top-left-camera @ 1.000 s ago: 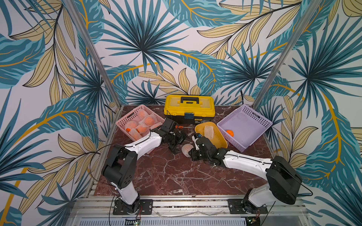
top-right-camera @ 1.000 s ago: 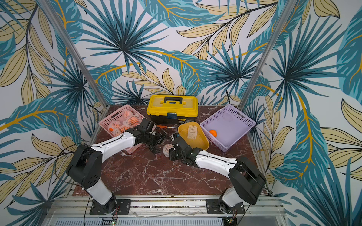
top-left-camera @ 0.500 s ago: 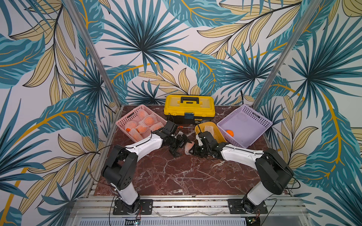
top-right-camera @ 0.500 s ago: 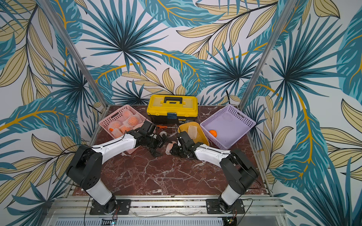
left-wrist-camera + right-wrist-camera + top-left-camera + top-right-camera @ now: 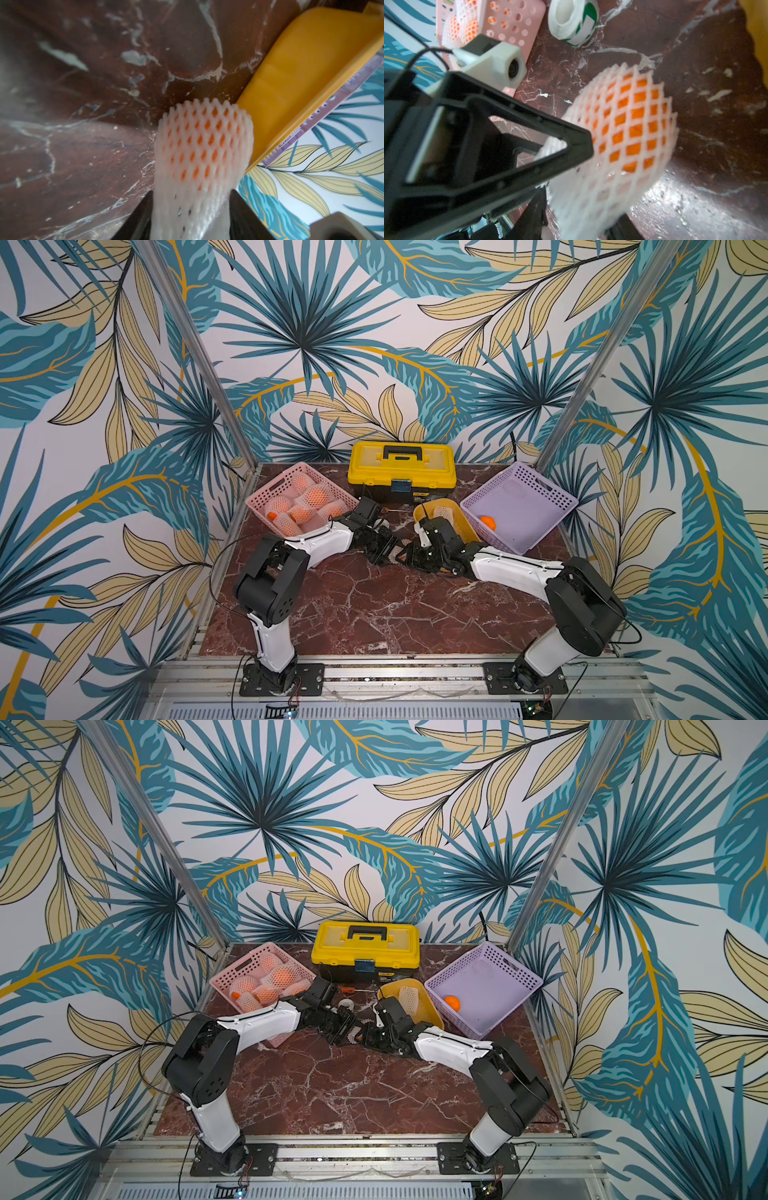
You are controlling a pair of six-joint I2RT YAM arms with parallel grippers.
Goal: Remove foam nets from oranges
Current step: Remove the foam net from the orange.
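1. Left jaws are closing on the tail of a foam net (image 5: 204, 145).
2. Right jaws flank the same net's loose edge; I cannot tell whether they grip it.
3. An orange (image 5: 636, 129) sits inside the net, over the bench (image 5: 83, 104), just beside the yellow tray (image 5: 301, 72).

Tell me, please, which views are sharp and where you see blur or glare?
Both top views: sharp and evenly lit, with the posts splayed by the wide lens. Left wrist: net fairly crisp, table soft toward the edges. Right wrist: the net's near edge is blurred, with glare on the table beside it.
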